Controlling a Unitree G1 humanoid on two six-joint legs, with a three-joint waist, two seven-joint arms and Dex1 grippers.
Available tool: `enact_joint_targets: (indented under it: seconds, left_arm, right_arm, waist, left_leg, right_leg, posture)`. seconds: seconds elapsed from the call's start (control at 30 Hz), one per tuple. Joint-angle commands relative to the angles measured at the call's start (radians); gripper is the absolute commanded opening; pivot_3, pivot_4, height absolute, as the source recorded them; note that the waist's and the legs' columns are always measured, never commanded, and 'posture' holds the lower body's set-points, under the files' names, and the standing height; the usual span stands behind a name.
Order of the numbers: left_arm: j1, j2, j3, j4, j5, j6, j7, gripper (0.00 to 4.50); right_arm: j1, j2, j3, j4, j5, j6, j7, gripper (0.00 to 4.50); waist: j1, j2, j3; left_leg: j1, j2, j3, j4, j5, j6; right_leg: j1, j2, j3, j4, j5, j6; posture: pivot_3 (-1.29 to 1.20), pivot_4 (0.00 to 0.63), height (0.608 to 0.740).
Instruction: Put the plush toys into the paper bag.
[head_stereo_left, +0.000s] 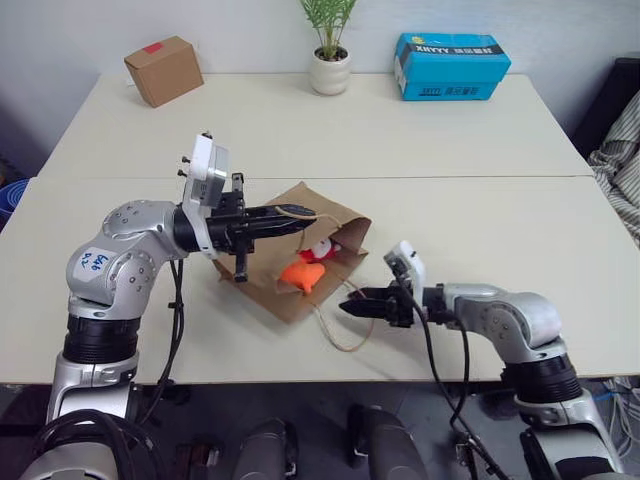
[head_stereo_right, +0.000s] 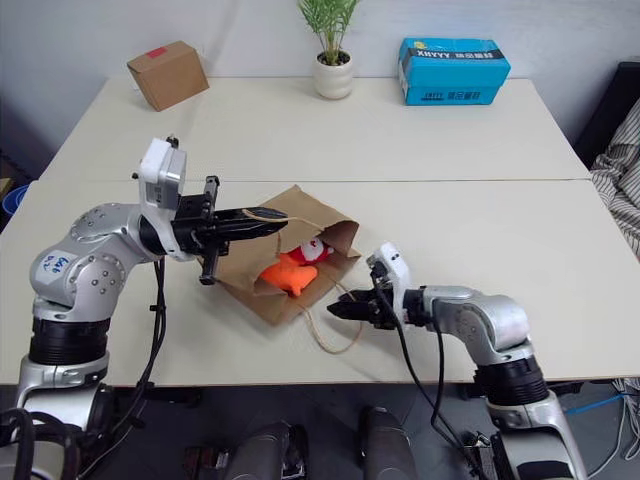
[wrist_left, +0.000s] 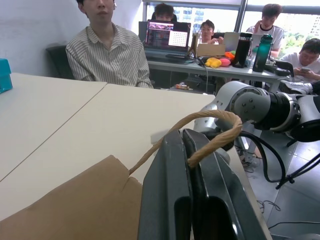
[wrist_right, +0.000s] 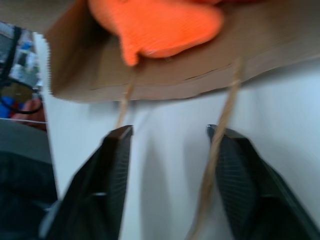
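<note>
Left wrist view, left claw (wrist_left: 192, 165) clamped on bag handle (wrist_left: 215, 131), right claw (wrist_right: 170, 137) parted, empty

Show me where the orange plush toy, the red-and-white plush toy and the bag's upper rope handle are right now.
Bright orange rounded plush toy (head_stereo_left: 303, 275): left eye view, middle of its body.
Small red-and-white plush toy (head_stereo_left: 320, 249): left eye view, its red top.
Upper twisted tan rope handle of the brown paper bag (wrist_left: 215, 116): left wrist view, top of the loop.

Look to the far edge of your white table (head_stereo_left: 450, 150): a cardboard box (head_stereo_left: 163, 70) with red tape sits at the left, a potted plant (head_stereo_left: 329, 45) in a white pot mid-edge, a blue box (head_stereo_left: 451, 66) right of it, all well apart
</note>
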Motion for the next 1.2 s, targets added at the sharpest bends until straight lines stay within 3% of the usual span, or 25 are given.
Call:
enact_joint_targets:
  seconds: [0.03,0.13,0.27,0.37,0.43,0.6,0.77,0.83,0.93,1.2]
  left_arm:
    - [-0.031,-0.005,0.017,0.005,0.002,-0.029,0.003,0.0]
    - [-0.052,-0.017,0.018,0.036,0.008,-0.049,0.005,0.0]
    - [-0.099,-0.028,0.026,0.105,0.03,-0.092,0.003,0.0]
    - [-0.158,-0.038,0.031,0.199,0.066,-0.155,-0.002,0.0]
    - [-0.194,-0.048,0.034,0.256,0.088,-0.194,0.005,0.0]
    - [-0.238,-0.06,0.013,0.366,0.139,-0.268,-0.035,0.0]
    - [-0.232,-0.072,-0.004,0.395,0.159,-0.277,-0.066,0.0]
    - [-0.225,-0.067,-0.002,0.376,0.143,-0.246,-0.082,0.0]
    - [-0.218,-0.049,0.018,0.351,0.122,-0.206,-0.09,0.59]
    - [-0.112,0.135,0.042,0.283,0.105,-0.095,-0.179,3.02]
  right_arm:
    - [-0.015,0.015,-0.071,-0.039,0.088,0.062,-0.007,0.91]
    - [-0.003,0.011,-0.2,-0.108,0.23,0.145,-0.014,0.06]
    - [-0.01,-0.029,-0.377,-0.207,0.492,0.261,-0.049,0.06]
    - [-0.067,-0.085,-0.482,-0.207,0.731,0.268,-0.184,0.06]
    - [-0.102,-0.105,-0.498,-0.192,0.809,0.232,-0.286,0.06]
    - [-0.142,-0.118,-0.443,-0.176,0.798,0.149,-0.436,0.06]
    - [-0.082,-0.128,-0.368,-0.188,0.636,0.051,-0.373,0.06]
    - [-0.056,-0.152,-0.361,-0.238,0.605,-0.002,-0.274,0.41]
    - [-0.05,-0.178,-0.376,-0.284,0.625,-0.032,-0.216,1.23]
    - [0.104,-0.449,-0.497,-0.363,0.615,-0.073,0.06,3.97]
  waist:
    - [0.003,0.0,0.0]
    - [0.011,0.0,0.0]
    - [0.026,0.0,0.0]
    - [0.025,0.0,0.0]
    - [0.025,0.0,0.0]
    - [0.022,0.0,0.0]
    - [0.025,0.0,0.0]
    - [0.028,0.0,0.0]
    - [0.027,0.0,0.0]
    - [0.025,-0.001,0.0]
  left_leg:
    - [0.0,0.0,0.0,0.0,0.0,0.0]
    - [0.0,-0.001,0.0,0.0,0.0,0.001]
    - [-0.001,-0.001,-0.001,0.0,0.0,0.001]
    - [-0.001,-0.001,-0.001,0.0,-0.001,0.002]
    - [-0.001,-0.001,-0.001,0.0,-0.001,0.002]
    - [-0.002,-0.001,0.001,-0.001,-0.001,0.001]
    - [-0.01,-0.003,0.002,0.001,0.001,0.003]
    - [-0.012,-0.004,0.001,0.001,0.002,0.005]
    - [-0.012,-0.006,0.001,0.002,0.002,0.008]
    - [-0.012,-0.006,0.0,0.001,0.001,0.008]
  right_leg:
    - [0.0,0.0,0.0,0.0,0.0,0.0]
    - [0.0,0.0,0.0,0.0,0.0,0.0]
    - [0.0,0.0,0.0,-0.001,0.0,0.0]
    - [0.0,-0.001,-0.001,-0.001,0.0,0.001]
    - [0.0,-0.001,-0.001,-0.001,0.001,0.001]
    - [-0.002,0.0,0.0,-0.001,0.0,0.001]
    - [-0.01,0.002,-0.001,0.0,0.001,0.002]
    - [-0.01,0.001,-0.003,-0.001,0.002,0.004]
    - [-0.009,0.0,-0.003,-0.002,0.004,0.006]
    - [-0.008,0.0,-0.002,-0.004,0.004,0.007]
  posture:
    - [0.0,0.15,0.74]
    - [0.0,0.15,0.74]
    - [0.0,0.15,0.74]
    - [0.0,0.15,0.74]
    - [0.0,0.15,0.74]
    - [0.0,0.15,0.74]
    - [0.0,0.15,0.74]
    - [0.0,0.15,0.74]
    - [0.0,0.15,0.74]
    - [0.0,0.15,0.74]
